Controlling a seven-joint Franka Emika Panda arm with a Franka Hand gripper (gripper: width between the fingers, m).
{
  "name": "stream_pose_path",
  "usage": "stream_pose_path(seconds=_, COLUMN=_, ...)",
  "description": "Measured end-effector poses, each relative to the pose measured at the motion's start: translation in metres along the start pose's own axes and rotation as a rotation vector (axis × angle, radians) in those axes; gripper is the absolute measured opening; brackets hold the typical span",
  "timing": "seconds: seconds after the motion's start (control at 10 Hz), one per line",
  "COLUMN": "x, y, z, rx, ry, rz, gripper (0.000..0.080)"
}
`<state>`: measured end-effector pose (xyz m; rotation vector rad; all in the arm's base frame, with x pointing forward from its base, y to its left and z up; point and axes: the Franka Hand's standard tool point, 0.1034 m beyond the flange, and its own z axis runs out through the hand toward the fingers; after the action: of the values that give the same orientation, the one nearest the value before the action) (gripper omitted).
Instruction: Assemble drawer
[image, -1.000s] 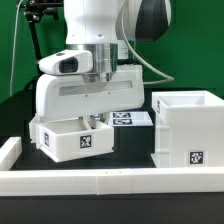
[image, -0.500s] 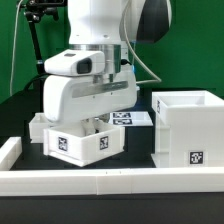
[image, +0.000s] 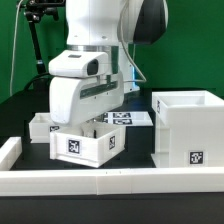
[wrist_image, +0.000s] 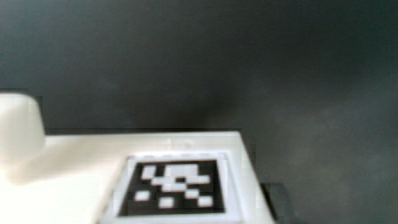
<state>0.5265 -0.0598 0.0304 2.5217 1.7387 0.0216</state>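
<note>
My gripper (image: 88, 126) reaches down into a small white tray (image: 86, 146) with a black-and-white tag on its front. It is shut on the tray's wall, and the tray sits tilted at the table's front. The fingertips are hidden inside it. In the wrist view the tray's tagged wall (wrist_image: 175, 186) fills the lower part, with one dark finger (wrist_image: 278, 198) beside it. A second small tray (image: 41, 125) stands behind, on the exterior view's left. The tall boxy casing (image: 188, 128), open on top and tagged in front, stands on the exterior view's right.
A low white rim wall (image: 110, 182) runs along the front, with a raised end (image: 8, 150) on the exterior view's left. The marker board (image: 132, 118) lies flat behind the held tray. A dark stand (image: 36, 40) rises at the back.
The arm has stayed almost in place with the tray. The tray has turned and tilted. The second tray now shows behind it.
</note>
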Motion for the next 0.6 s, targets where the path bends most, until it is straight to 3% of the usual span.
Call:
stream_pose_path(seconds=0.2, x=0.0071, y=0.002, z=0.002, rx=-0.004, ry=-0.018, rz=-0.203, gripper=0.0042)
stream_pose_path(seconds=0.6, x=0.0009, y=0.0013, z=0.0039, rx=-0.001, ry=-0.033, rz=-0.34, gripper=0.0042)
